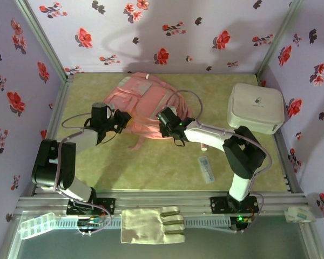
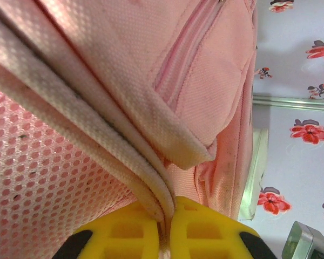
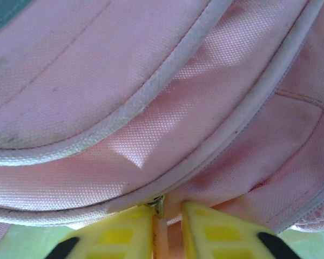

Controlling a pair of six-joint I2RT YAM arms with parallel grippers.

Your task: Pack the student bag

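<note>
One camera up high, two cameras right up close

The top camera sits above and behind the two arms and looks down from far back at the whole table. The left wrist camera looks along the left fingers, very close to the side of the pink bag, with the flower wall beside it. The right wrist camera looks along the right fingers, right up against the bag too. All three views share the bag.
</note>
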